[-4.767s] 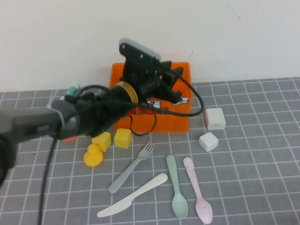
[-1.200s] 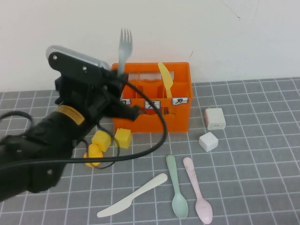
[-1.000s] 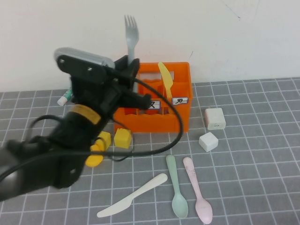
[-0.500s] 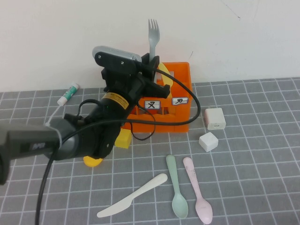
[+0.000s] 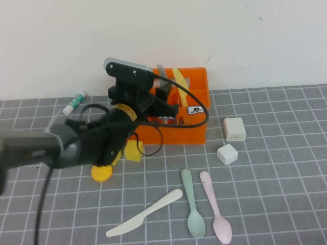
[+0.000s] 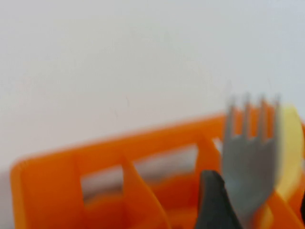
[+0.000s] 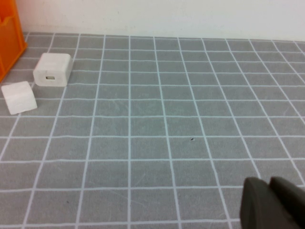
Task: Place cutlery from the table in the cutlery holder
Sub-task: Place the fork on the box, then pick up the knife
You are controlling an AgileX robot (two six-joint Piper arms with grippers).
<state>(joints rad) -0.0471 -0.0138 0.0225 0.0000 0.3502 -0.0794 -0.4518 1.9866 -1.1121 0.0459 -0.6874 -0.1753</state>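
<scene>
I am watching the left end effector (image 5: 162, 94) hovering over the orange slotted plastic cutlery holder (image 5: 196, 133) at the far side of the grey tiled table (image 5: 276, 194). The slim grey plastic fork (image 6: 248, 157) is standing tines-up at the holder, just beside the yellow plastic knife (image 5: 180, 84) already resting inside; one dark finger (image 6: 214, 200) is showing next to the fork, and the fingers are letting it go. The right end effector (image 7: 271, 202) is parked low over bare table on the right, fingers closed on nothing. On the near part of the table, the white plastic knife (image 5: 145, 212) is lying at a slant, with the mint-green plastic spoon (image 5: 192, 204) and pink plastic spoon (image 5: 215, 206) side by side just to its right. I am judging these pieces light, stiff and smooth, lying flat with little height to pinch, so I would be taking each across the narrow handle near its middle to stop it tipping.
</scene>
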